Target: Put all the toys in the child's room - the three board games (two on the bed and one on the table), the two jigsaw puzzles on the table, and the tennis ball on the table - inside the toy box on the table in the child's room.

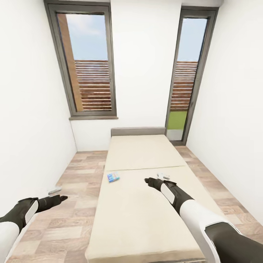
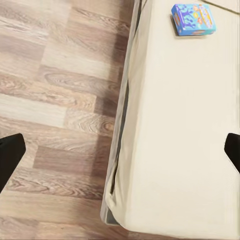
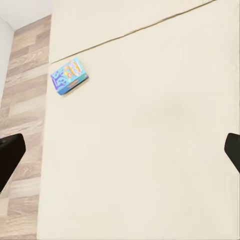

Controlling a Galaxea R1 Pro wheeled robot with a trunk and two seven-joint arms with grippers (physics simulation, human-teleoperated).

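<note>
- One board game (image 1: 113,177), the light blue box, lies flat on the bed (image 1: 146,157) near its left edge, apart from both tools.
- Right tool (image 1: 147,180) hovers spread over the mattress (left tool (image 1: 64,197) also spread, above the floor).
- Better approach: come lower, take the box across its thin edge.

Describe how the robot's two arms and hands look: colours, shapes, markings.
Both arms are glossy white shells joined by black segments. The right arm has a black forearm with a white oval panel, tapering to a slim black hand. The left arm matches, ending in a pointed black hand. No cables or markings are visible.
</note>
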